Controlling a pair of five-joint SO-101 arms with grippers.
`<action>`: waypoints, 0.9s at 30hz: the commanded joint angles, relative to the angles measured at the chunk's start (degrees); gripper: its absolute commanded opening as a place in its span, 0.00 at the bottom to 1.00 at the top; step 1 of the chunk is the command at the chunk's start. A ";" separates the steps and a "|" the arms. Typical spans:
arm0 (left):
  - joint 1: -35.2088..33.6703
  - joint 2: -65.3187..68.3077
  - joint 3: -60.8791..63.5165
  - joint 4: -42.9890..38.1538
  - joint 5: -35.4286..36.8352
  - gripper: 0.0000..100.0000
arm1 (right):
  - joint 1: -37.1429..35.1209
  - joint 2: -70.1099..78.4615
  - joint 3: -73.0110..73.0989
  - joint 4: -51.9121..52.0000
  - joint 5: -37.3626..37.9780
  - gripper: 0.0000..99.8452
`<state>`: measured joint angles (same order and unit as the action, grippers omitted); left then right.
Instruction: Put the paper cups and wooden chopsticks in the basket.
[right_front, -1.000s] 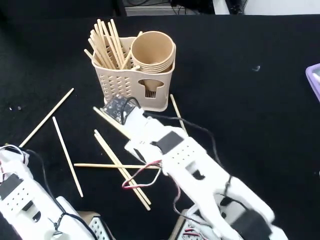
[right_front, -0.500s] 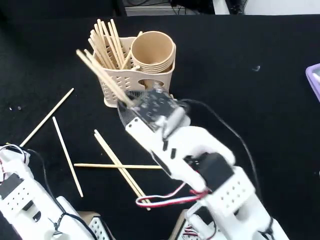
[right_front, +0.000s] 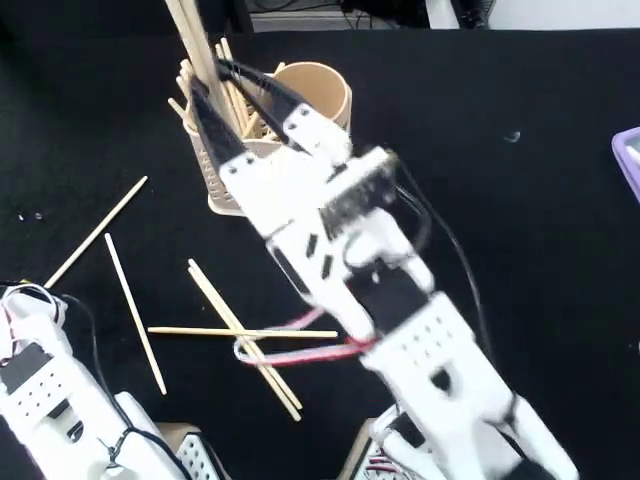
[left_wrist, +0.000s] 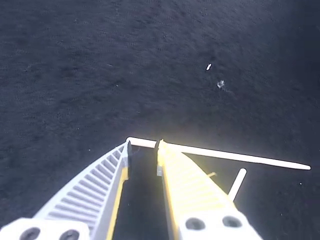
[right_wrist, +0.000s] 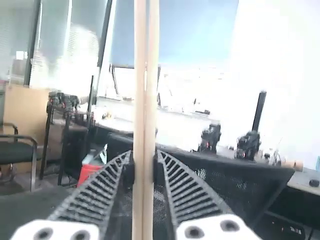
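The pair of chopsticks (right_front: 190, 35) you lifted off the counter (right_front: 520, 250) a second earlier stood upright over the basket (right_front: 222, 192), clamped in your right gripper (right_wrist: 145, 165) and ready to drop in, while your left gripper (left_wrist: 144, 146) hung slightly parted and empty beside the loose chopsticks (right_front: 130, 310).

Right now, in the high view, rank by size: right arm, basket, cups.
1. The right arm, holding chopsticks, nearest the camera.
2. The basket, mostly hidden behind it.
3. The cups, sitting in the basket.
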<state>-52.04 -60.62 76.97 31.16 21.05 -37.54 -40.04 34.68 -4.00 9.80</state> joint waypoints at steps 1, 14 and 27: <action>0.57 -0.18 -1.36 -0.88 0.18 0.11 | 1.93 9.19 -6.20 -7.74 0.44 0.01; 0.66 -0.18 -1.45 -0.88 0.18 0.11 | 6.59 32.31 -16.84 -9.58 0.09 0.01; 0.66 -0.18 -1.45 -0.88 0.18 0.11 | 5.80 35.21 -16.92 0.09 -0.35 0.12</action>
<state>-51.87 -60.62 76.97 31.16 21.05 -31.65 -4.44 21.49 -7.16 9.71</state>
